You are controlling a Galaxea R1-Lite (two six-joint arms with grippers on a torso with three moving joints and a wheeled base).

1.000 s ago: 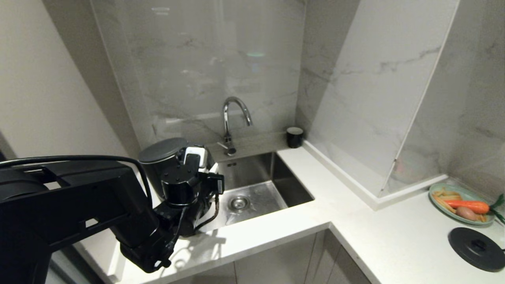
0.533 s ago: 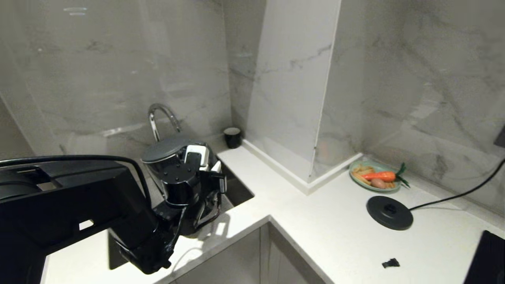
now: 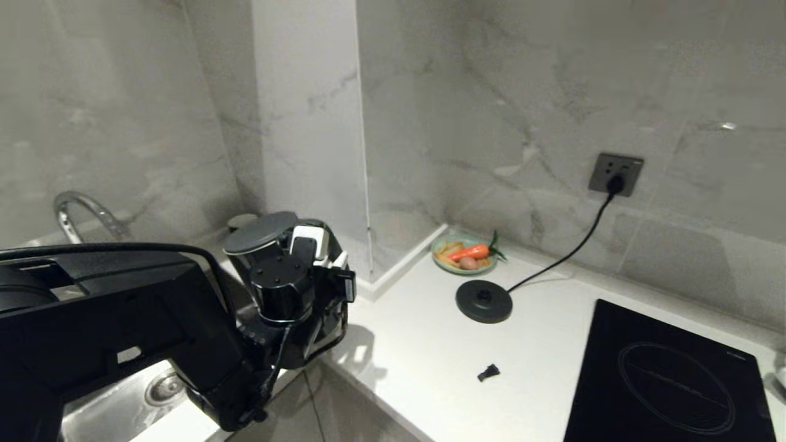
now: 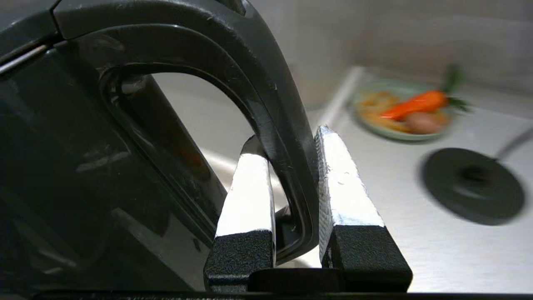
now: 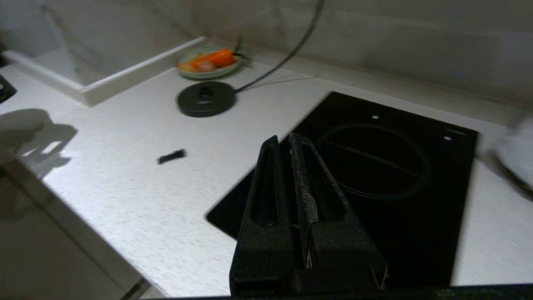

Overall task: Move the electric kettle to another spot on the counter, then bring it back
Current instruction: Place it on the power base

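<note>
Clamping electric kettle [image 4: 104, 158] handle: left gripper [image 4: 287, 137].

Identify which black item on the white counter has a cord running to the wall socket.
The flat round base disc, beside the vegetable plate. The cooktop panel and small black scrap show no cord.

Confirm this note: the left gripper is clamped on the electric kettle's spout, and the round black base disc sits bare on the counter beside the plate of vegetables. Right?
Not quite. The left gripper is clamped on the electric kettle by its loop handle, not its spout; the left wrist view shows a finger on either side of it. The base disc does sit bare on the counter beside the plate of vegetables.
</note>
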